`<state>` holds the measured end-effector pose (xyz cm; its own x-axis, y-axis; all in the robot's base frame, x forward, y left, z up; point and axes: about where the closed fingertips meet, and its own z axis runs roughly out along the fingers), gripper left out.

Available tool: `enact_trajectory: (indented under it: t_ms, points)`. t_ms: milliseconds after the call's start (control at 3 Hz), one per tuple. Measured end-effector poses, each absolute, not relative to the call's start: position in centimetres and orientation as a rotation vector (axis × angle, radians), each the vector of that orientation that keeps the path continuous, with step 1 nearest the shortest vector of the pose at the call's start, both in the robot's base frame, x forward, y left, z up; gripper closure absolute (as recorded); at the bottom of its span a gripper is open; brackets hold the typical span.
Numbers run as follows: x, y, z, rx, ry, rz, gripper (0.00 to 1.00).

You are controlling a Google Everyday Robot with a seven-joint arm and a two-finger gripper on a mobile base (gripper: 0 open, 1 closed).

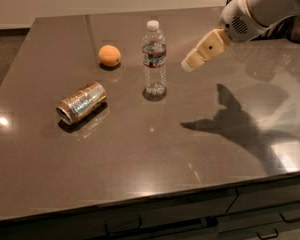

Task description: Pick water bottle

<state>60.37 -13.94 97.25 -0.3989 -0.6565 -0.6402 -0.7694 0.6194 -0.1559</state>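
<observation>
While my gripper hangs in the air at the upper right of the frame, above the table and touching nothing, the water bottle stands upright at the upper middle, to the gripper's left and apart from it. The gripper's beige tip slants down and to the left. Whether it is spread or closed I cannot tell from this angle. My white arm runs off the top right corner. The bottle is clear and ribbed, with a white cap and a dark label band. An orange fruit sits to the bottle's left, near it but not touching. A shiny metallic can lies on its side at the left middle, lower than the fruit and well apart from the bottle. My arm's shadow falls on the table at the right middle, below the gripper. Drawer handles show along the bottom edge.
</observation>
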Motion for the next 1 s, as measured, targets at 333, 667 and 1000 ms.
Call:
enact_trajectory:
  t_ms: [333, 667, 1000]
  points:
    - [62.1, -11.7, 96.7, -1.098, 2.131, 0.273, 0.0]
    - [62.9, -9.3, 96.2, -1.117, 2.095, 0.328, 0.0]
    - [63.1, -7.0, 96.1, -1.155, 2.053, 0.379, 0.0]
